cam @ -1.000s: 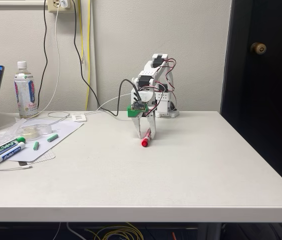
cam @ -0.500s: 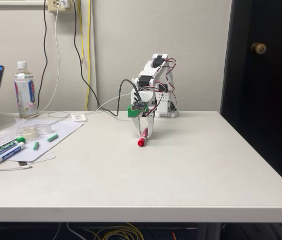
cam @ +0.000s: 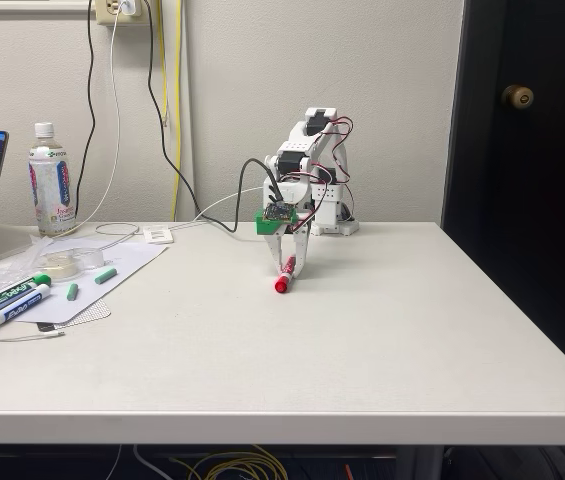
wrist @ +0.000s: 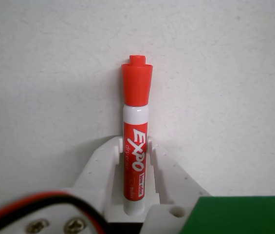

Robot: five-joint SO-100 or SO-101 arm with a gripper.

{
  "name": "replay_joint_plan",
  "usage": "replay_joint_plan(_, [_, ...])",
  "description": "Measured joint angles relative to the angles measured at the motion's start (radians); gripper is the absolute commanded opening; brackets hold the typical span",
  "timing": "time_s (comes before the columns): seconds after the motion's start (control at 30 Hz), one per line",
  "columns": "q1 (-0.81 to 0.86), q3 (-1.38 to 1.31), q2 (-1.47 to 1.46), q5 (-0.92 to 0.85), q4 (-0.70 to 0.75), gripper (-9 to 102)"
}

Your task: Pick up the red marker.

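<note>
Your one gripper (wrist: 135, 146) was clamped on one red marker (wrist: 136, 141) labelled "EXPO"; one green-capped marker (cam: 10, 292) and one blue-capped marker (cam: 4, 313) lay well away from it.

Red-capped red marker (wrist: 136, 141) with white barrel, red label, white lettering; white table (cam: 362, 330); green board (wrist: 234, 217).

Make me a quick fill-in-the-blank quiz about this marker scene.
1. The gripper is shut on the ____ marker.
2. In the wrist view, the marker's cap points ____ from the gripper.
3. In the fixed view, the bottle stands at the table's ____ side.

Missing words: red; away; left
</note>
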Motion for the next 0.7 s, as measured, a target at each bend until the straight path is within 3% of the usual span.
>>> replay_joint_plan(0.37, [-0.009, -0.003, 0.008, 0.034, -0.003, 4])
replay_joint_plan(0.7, [-0.115, -0.293, 0.006, 0.279, 0.218, 4])
